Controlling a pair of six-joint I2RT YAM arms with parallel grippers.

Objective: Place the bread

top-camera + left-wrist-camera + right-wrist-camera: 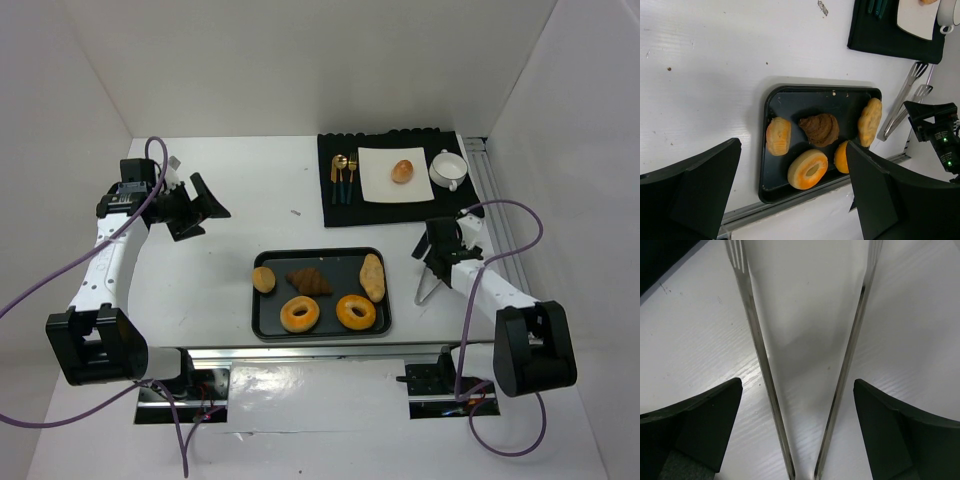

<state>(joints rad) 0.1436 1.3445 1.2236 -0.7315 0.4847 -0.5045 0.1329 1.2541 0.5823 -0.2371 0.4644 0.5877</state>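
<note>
Judging from the top view, I take the placing itself to be done. The bread point(402, 171) sits on the white plate point(375, 188) on the black mat point(335, 215) at the far right of the bench point(220, 280), touching nothing else. The tongs point(430, 285) lie flat on the bench just right of the tray point(330, 262). My right hand point(438, 252) hangs low over them with its fingers spread wide. In the wrist view both tong arms run between the fingers with a gap on each side, so nothing is pinched. My left hand point(200, 212) is spread too and empty, hanging over the far left of the bench, well apart from the tray. What is left, as I read it, is only to lift the right arm off the tongs and bring it home.

Counting:
- one bread, on the plate
- one plate, one mat, and one cup point(448, 168) just right of the plate
- cutlery point(344, 178) on the mat left of the plate, gold and dark pieces too small for me to count
- one tray holding five pieces: two bagels point(299, 314), one bun point(263, 279), one brown croissant point(308, 280) and one pale loaf point(373, 277)
- one pair of tongs
- two arms, two hands
</note>
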